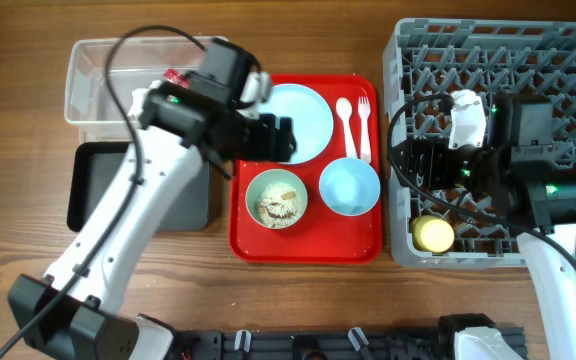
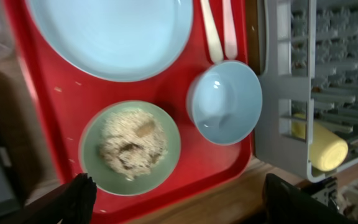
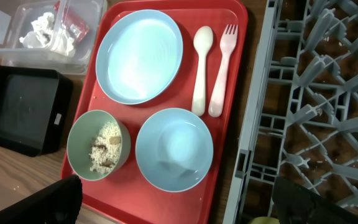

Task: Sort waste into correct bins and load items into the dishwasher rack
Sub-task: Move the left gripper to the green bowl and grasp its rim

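On the red tray lie a light blue plate, a white spoon and fork, a light blue bowl and a pale green bowl holding food scraps. My left gripper hovers open over the plate's left edge, nothing between its fingers; its wrist view looks down on the green bowl. My right gripper stands open above the grey dishwasher rack. White tissue and a red wrapper sit in the clear tub.
A black tray sits in front of the clear tub, left of the red tray. A yellow cup lies in the rack's front left corner. The left arm crosses over the black tray and the tub.
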Robot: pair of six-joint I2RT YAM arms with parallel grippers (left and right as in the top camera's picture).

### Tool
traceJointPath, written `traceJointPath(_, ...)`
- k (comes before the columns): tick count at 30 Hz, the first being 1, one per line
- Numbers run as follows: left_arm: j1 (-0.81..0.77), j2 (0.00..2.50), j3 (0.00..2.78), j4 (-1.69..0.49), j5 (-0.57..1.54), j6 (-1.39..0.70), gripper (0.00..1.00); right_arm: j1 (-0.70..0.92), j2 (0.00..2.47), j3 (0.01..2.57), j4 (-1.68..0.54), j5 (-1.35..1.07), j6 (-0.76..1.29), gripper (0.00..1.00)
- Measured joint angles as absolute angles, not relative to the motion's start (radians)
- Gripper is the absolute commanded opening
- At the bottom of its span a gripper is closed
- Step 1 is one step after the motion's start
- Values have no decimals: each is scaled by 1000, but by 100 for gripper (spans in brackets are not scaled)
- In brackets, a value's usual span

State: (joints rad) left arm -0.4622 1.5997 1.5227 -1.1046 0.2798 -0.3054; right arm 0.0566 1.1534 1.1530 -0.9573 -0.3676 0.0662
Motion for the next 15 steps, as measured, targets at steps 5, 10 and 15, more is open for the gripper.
traceJointPath(5,-569,1601,1389,-962,251,-384,48,57,1153,1153,-957,-368,66,100)
traceJointPath(10,-682,1622,1247,-820,159,-449,45,57,1153,1153,-958,-371,66,100)
traceJointPath(15,-756,1682,1201,-791,106,-481,47,57,1153,1153,-962,-371,68,100)
